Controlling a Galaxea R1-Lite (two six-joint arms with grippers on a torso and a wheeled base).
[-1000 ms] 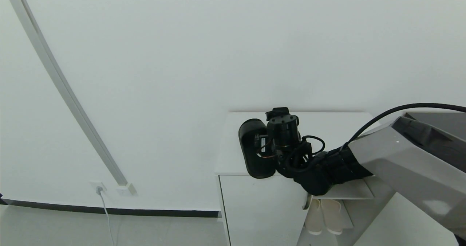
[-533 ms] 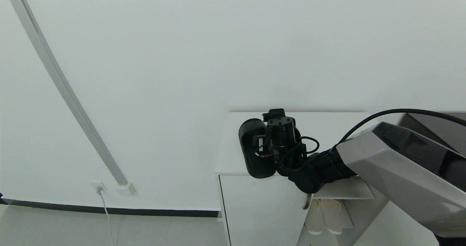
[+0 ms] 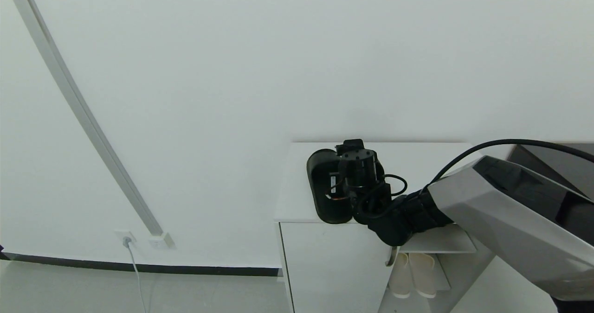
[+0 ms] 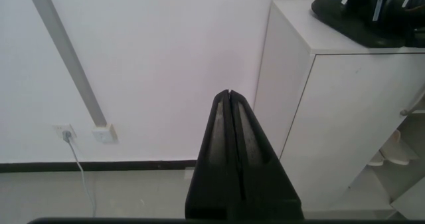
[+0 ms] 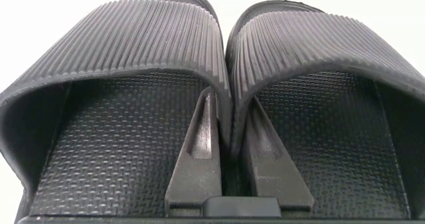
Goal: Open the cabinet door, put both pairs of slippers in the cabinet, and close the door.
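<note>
Head view: we see the white cabinet (image 3: 334,266) against the wall (image 3: 278,62), its left door closed and its right side open; the black slippers (image 3: 322,197) lie together at the front left corner of the cabinet top, their soles reaching its front edge; the right gripper (image 3: 335,188) is at their open ends, and here we cannot tell how its fingers stand; the white slippers (image 3: 413,276) sit side by side in the open right side, below a shelf (image 3: 438,244); a wall socket (image 3: 124,239) with a cord sits low on the wall, well apart from the cabinet.

Left wrist view: the left gripper (image 4: 229,94) hangs off the cabinet's (image 4: 332,117) left side, its two fingers pressed together with nothing between them; the black slippers (image 4: 358,11) rest on the cabinet top near its front edge; the white slippers (image 4: 392,151) show in the open side.

Right wrist view: the right gripper (image 5: 229,101) has one of its fingers (image 5: 199,157) inside each of the black slippers (image 5: 133,117); the fingers clamp the two touching inner walls between them.
</note>
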